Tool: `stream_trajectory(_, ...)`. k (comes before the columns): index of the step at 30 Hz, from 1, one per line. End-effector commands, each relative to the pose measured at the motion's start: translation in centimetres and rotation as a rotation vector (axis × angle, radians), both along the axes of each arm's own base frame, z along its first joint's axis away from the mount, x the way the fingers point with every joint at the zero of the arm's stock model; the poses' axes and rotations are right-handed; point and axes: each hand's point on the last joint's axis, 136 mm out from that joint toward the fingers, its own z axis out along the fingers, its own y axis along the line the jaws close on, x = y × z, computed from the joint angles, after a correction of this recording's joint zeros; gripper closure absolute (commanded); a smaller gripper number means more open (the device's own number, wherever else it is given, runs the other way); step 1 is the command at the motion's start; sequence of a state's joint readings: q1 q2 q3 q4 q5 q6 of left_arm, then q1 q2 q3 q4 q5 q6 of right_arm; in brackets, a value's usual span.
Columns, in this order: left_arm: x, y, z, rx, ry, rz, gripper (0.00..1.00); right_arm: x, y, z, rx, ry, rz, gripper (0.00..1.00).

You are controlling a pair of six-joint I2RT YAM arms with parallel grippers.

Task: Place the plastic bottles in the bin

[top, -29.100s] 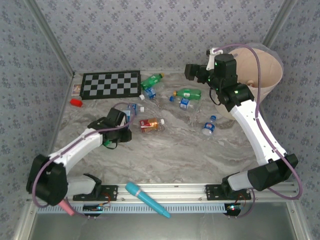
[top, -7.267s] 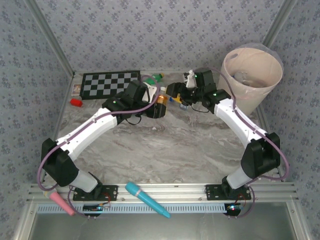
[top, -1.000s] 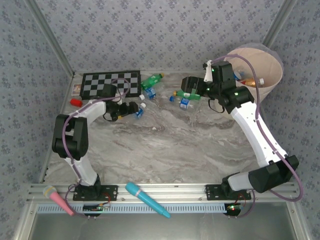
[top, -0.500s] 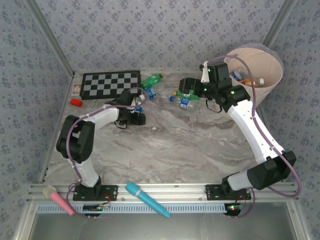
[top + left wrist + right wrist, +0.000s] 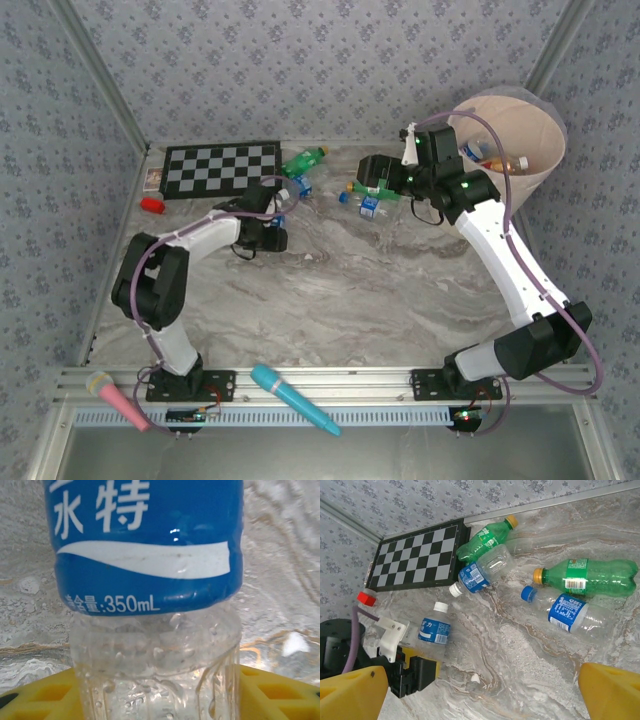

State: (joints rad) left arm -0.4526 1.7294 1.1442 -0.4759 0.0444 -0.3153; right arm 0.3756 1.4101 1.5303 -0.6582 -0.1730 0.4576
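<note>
My left gripper (image 5: 157, 696) is shut on a clear plastic bottle with a blue label (image 5: 150, 545); its yellow fingers (image 5: 35, 700) press both sides of the bottle's base. From above, that gripper (image 5: 272, 226) and bottle (image 5: 279, 207) lie on the table left of centre. My right gripper (image 5: 482, 692) hangs open and empty over several loose bottles: two green ones (image 5: 482, 542) (image 5: 590, 577) and two clear blue-labelled ones (image 5: 480, 572) (image 5: 565, 611). In the top view the right gripper (image 5: 368, 172) is just left of the bin (image 5: 535, 165), which holds bottles (image 5: 492, 157).
A checkerboard (image 5: 222, 168) lies at the back left with a small red block (image 5: 152, 204) beside it. A teal microphone (image 5: 293, 398) and a pink one (image 5: 117, 396) rest on the near rail. Patterned walls close in the table on three sides.
My left jaws have closed onto the blue-labelled bottle after the arm swung a little right and nearer. The right gripper has shifted slightly left, away from the bin, staying open.
</note>
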Motion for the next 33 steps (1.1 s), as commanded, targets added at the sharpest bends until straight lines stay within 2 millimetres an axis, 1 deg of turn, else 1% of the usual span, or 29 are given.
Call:
stream_trajectory(1,0.8,-2.1,5.7,-0.097,-0.109,-0.032,0.44,0.5,0.6,1.2,0.062,-0.017,-0.003,0.00)
stream_trajectory(3,0.9,-3.1,7.6,-0.147,-0.143,-0.045,0.44,0.3,1.2,0.6,0.113,0.023,0.011,0.00)
stream_trajectory(6,1.0,-4.7,10.5,-0.232,-0.186,-0.069,0.44,1.1,1.9,1.6,0.175,-0.029,0.030,0.00)
stream_trajectory(11,1.0,-7.9,15.9,-0.396,-0.251,-0.125,0.45,1.0,3.4,2.1,0.234,-0.057,0.080,0.01)
stream_trajectory(13,0.6,-9.5,18.3,-0.446,-0.286,-0.175,0.44,1.0,4.0,2.2,0.269,-0.054,0.100,0.04)
stream_trajectory(15,0.1,-11.0,20.2,-0.507,-0.297,-0.219,0.45,0.9,4.5,2.4,0.298,-0.059,0.129,0.08)
stream_trajectory(18,-0.5,-12.8,22.2,-0.583,-0.286,-0.265,0.45,0.7,5.4,3.0,0.376,-0.049,0.161,0.13)
stream_trajectory(21,-1.2,-14.0,23.8,-0.622,-0.296,-0.297,0.45,0.7,5.8,2.8,0.412,-0.031,0.171,0.17)
stream_trajectory(24,-1.9,-14.9,25.2,-0.661,-0.313,-0.322,0.45,0.6,6.4,2.7,0.453,-0.013,0.194,0.19)
stream_trajectory(29,-2.8,-16.2,26.0,-0.689,-0.304,-0.366,0.45,0.3,7.7,2.6,0.481,-0.001,0.233,0.19)
stream_trajectory(33,-3.6,-16.8,26.7,-0.706,-0.306,-0.391,0.45,0.4,8.2,1.6,0.472,0.039,0.234,0.19)
